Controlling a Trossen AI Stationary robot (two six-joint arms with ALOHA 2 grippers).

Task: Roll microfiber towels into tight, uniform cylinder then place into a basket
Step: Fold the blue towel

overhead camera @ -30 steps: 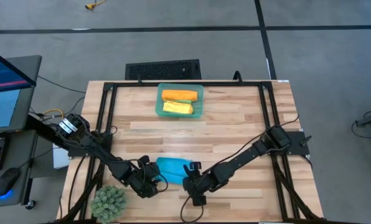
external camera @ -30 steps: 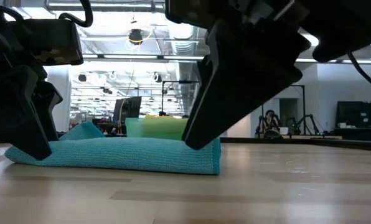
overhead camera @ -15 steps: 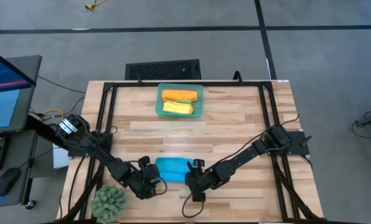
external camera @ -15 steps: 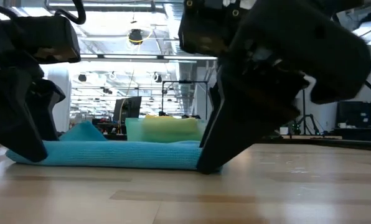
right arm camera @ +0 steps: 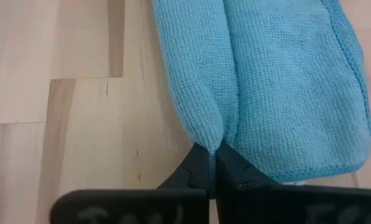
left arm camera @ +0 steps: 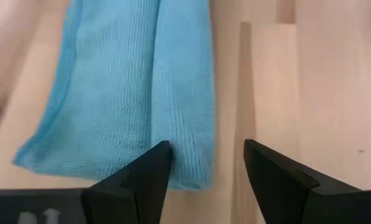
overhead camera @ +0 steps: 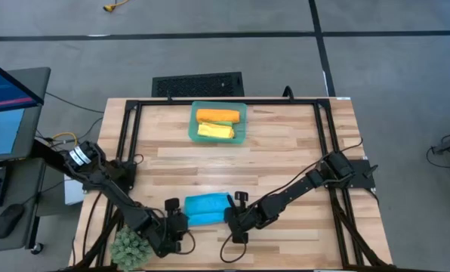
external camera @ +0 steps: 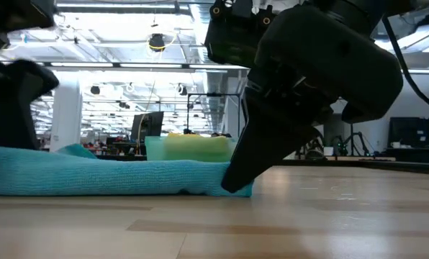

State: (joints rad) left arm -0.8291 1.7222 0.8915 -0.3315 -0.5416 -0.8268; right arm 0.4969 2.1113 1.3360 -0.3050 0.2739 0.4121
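Observation:
The bright blue towel [overhead camera: 206, 209] lies folded into a long flat band on the table's near middle, and also shows in the low view [external camera: 121, 178]. My right gripper [overhead camera: 231, 217] is at its right end, shut on it [right arm camera: 213, 159]. My left gripper [overhead camera: 181, 221] is open at its left end [left arm camera: 205, 163], one finger over the towel's end edge and the other beside it on bare wood. The teal basket [overhead camera: 242, 125] stands at the far middle with the orange roll [overhead camera: 217, 115] and the yellow roll [overhead camera: 215, 131] in it. The green towel is out of view. My right gripper pinches the end of the towel's front fold [right arm camera: 205, 138] between its two shut fingers, at the towel's right end. The fingers slant down from the table's right side [external camera: 237, 176], along the band. The towel lies flat on the table. Whether my left gripper touches the towel, I cannot tell.
A spiky green plant ball [overhead camera: 131, 245] sits at the near left corner, close to my left arm. Black frame rails [overhead camera: 131, 143] run along the table's left, right and far sides. Bare wood lies between the towel and the basket.
My left gripper has drawn back toward the table's left and near edge, off the towel's left end. The towel's raised left corner has dropped, and the towel now lies as a flatter, straighter band, a little nearer the near edge. My right gripper has stayed at its right end.

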